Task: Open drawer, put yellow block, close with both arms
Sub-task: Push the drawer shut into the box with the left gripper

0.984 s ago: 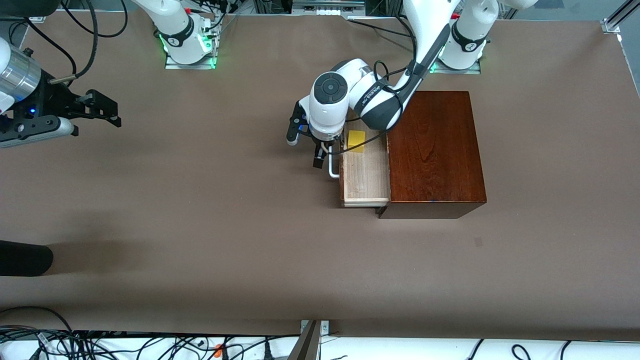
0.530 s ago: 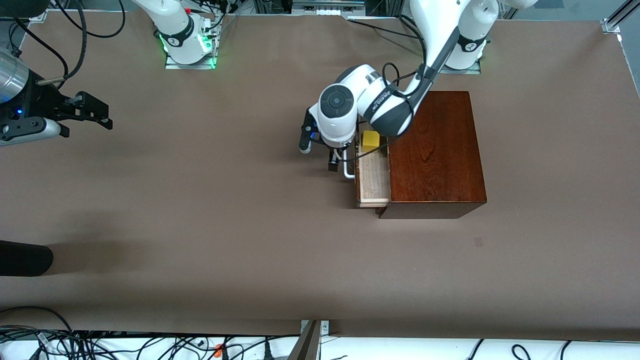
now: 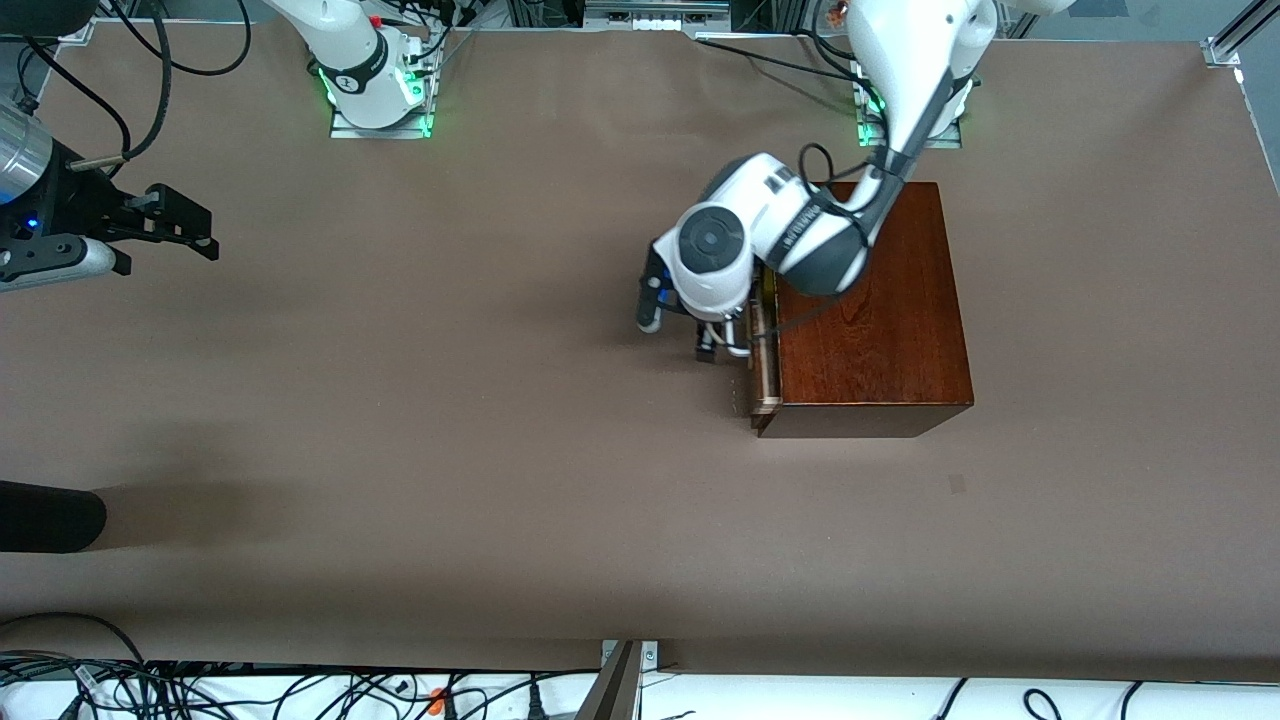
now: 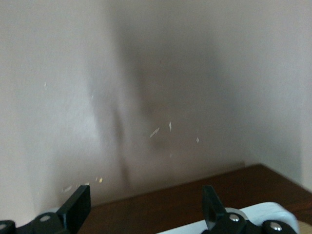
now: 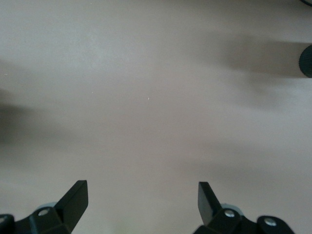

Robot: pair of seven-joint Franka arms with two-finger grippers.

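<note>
The glossy reddish-brown box stands near the left arm's base. The drawer is almost fully in, with only a thin strip of pale wood showing. My left gripper is low against the drawer front beside the white loop handle. It is open in the left wrist view, with the dark brown front and the handle close before it. The yellow block is hidden. My right gripper waits open and empty over the right arm's end of the table, as the right wrist view shows.
A black rounded object lies at the right arm's end of the table, nearer the front camera. Cables run along the table's near edge. The brown table stretches wide between the two grippers.
My left gripper has moved toward the box, pushing the drawer from half open to almost shut. The yellow block went out of sight. The right gripper drifted slightly.
</note>
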